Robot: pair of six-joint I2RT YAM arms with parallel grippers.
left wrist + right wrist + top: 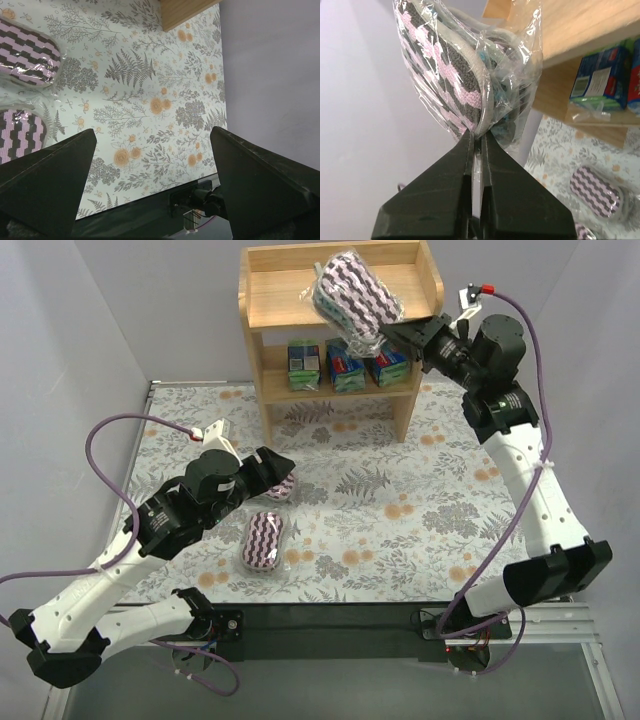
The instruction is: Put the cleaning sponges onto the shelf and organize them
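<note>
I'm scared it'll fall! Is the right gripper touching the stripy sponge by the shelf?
Touching. Right wrist view: the right gripper is pinched shut on the stripy sponge at its wrapped lower edge.

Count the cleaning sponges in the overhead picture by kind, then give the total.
Striped oval pads: 3 (two on the table, one in the right gripper)
Boxy printed packs: 3 (all on the lower tier of the shelf)
Total: 6
</note>
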